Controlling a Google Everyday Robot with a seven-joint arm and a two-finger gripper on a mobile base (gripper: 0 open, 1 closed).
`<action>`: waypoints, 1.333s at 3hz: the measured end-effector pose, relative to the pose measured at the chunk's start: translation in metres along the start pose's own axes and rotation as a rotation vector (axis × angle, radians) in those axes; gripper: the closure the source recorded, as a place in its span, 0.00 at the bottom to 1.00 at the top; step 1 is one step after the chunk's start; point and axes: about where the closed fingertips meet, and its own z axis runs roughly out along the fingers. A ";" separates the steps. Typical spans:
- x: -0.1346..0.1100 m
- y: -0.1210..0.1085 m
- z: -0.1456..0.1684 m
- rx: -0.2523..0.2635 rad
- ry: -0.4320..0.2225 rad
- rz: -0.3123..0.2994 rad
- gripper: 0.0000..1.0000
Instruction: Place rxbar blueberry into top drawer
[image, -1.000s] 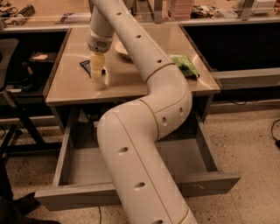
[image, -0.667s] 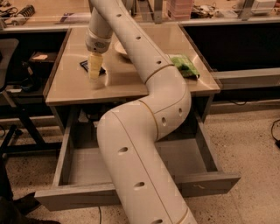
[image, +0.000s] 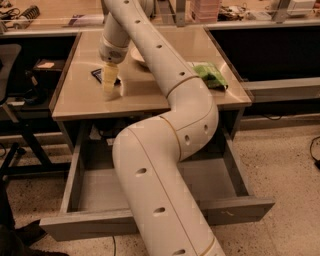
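Observation:
The rxbar blueberry is a small dark navy bar lying flat on the tan table top, left of centre; the gripper hides most of it. My gripper hangs from the white arm, pointing down, right over the bar's near right end. The top drawer is pulled out below the table, grey, with its floor partly hidden by my arm.
A green crinkly bag lies at the table's right edge. A pale bowl sits behind the arm. A dark chair and shelves stand to the left. A dark cabinet is to the right.
The gripper has shifted slightly left and toward the table's front, staying over the bar. The bar and drawer have not moved.

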 end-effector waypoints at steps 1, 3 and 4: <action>0.000 0.000 0.000 0.000 0.000 -0.001 0.00; -0.020 0.000 -0.005 0.004 0.025 -0.101 0.00; -0.019 -0.004 0.003 0.013 0.011 -0.107 0.00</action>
